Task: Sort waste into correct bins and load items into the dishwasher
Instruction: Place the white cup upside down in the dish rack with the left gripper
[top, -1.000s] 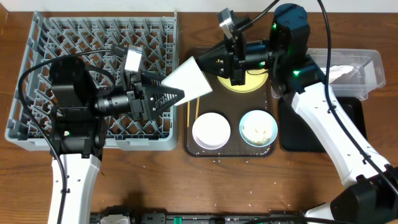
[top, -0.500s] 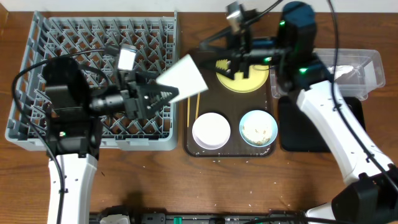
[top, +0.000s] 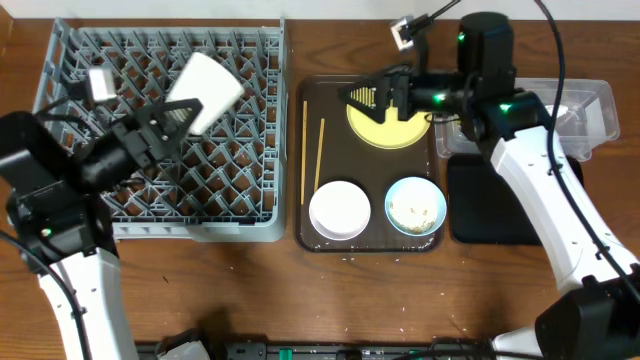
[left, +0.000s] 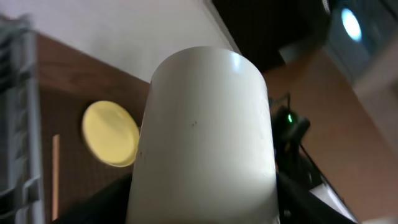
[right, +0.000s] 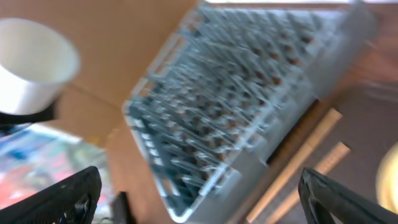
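Cup, plain white, in L tool over rack; R tool agape.

White cup tilted above grey dish rack

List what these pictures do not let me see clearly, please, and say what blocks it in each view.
Overhead: the right arm crosses the clear tub and the black tray, hiding part of each.
Left wrist: the white cup blocks the middle of the frame, so where the left jaws touch it is hidden.
Right wrist: blur smears the dish rack and its pegs; the right edge cuts off the yellow plate.
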